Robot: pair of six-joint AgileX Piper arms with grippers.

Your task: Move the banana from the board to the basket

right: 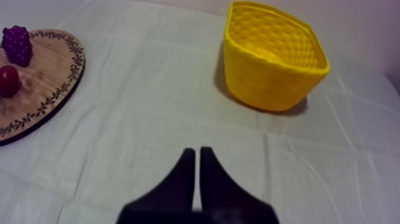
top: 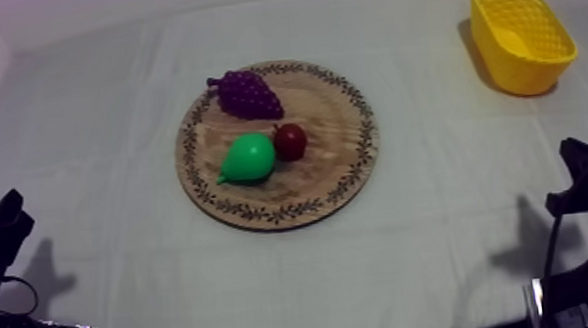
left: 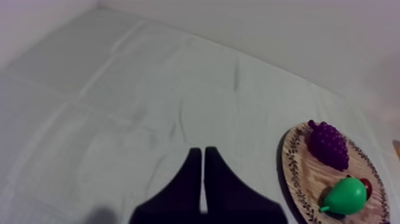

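Banana [top: 523, 44] perhaps inside yellow basket [top: 515, 75], axis unclear

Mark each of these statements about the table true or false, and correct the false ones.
1. The bunch of grapes, the pear and the small red fruit lie on the wooden board. True.
2. A banana lies on the board beside the pear. False: the board bears only the grapes, the pear and the small red fruit.
3. The yellow basket stands on the board. False: it stands on the cloth, apart from the board.
4. The left hand and the right hand are both shut on nothing, over bare cloth. True.
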